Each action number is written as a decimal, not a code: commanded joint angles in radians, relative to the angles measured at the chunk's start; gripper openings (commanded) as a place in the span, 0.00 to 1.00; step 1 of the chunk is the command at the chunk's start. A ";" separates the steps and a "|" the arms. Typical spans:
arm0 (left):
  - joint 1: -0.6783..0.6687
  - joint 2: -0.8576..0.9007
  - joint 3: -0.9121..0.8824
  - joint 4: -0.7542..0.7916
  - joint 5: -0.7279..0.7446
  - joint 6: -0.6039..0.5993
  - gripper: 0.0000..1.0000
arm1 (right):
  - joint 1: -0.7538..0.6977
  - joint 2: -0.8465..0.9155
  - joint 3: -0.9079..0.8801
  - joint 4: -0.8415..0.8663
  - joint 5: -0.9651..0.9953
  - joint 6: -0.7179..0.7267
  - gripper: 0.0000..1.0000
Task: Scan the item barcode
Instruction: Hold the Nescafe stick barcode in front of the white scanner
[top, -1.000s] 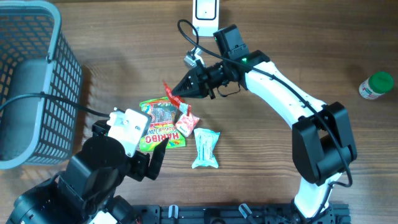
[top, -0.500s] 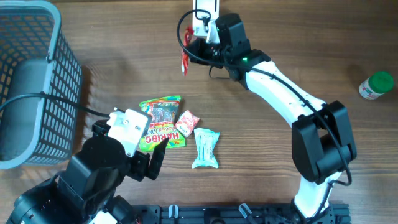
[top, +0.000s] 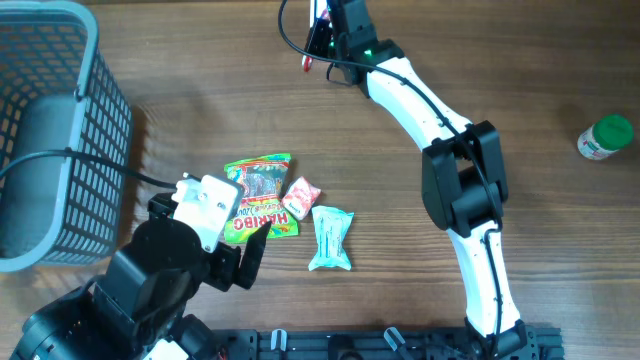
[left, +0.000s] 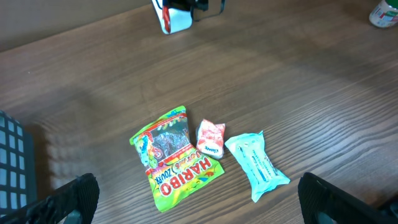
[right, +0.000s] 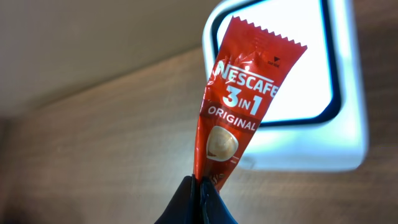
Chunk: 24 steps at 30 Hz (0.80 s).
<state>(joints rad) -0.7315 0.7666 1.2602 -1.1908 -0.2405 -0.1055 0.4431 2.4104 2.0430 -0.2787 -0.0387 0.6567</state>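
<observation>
One red Nescafé stick sachet (right: 239, 106) pinched at bottom end by right gripper (right: 200, 186), claw pressed together on it; long axis upright, pointing away from claw, printed face toward wrist camera. White scanner with lit window (right: 345, 146) directly behind sachet, at far edge of wooden table (top: 580, 250); gap or contact, cannot tell. Barcode unseen, likely scanner-side. Left gripper (left: 199, 198) spread wide, well apart, over green Haribo sweet bag (left: 174, 155). Open wood both sides for tilting

I see a brown wooden table (top: 180, 130) with a green Haribo sweet bag (top: 258, 195), a red-white candy sachet (top: 301, 197) and a pale teal packet (top: 331, 238) at centre, a grey mesh plastic basket (top: 110, 110) at nine o'clock, a green-capped bottle (top: 606, 138) at three
</observation>
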 joint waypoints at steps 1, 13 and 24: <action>0.003 -0.002 -0.002 0.000 0.005 0.020 1.00 | -0.003 0.005 0.055 0.032 0.122 -0.024 0.05; 0.003 -0.002 -0.002 0.000 0.005 0.020 1.00 | -0.045 0.043 0.066 -0.048 0.079 0.029 0.05; 0.003 -0.002 -0.002 0.000 0.005 0.020 1.00 | -0.128 -0.175 0.082 -0.600 0.263 0.078 0.04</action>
<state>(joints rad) -0.7315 0.7666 1.2602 -1.1904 -0.2405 -0.1055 0.3649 2.3692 2.0960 -0.7532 0.0723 0.6876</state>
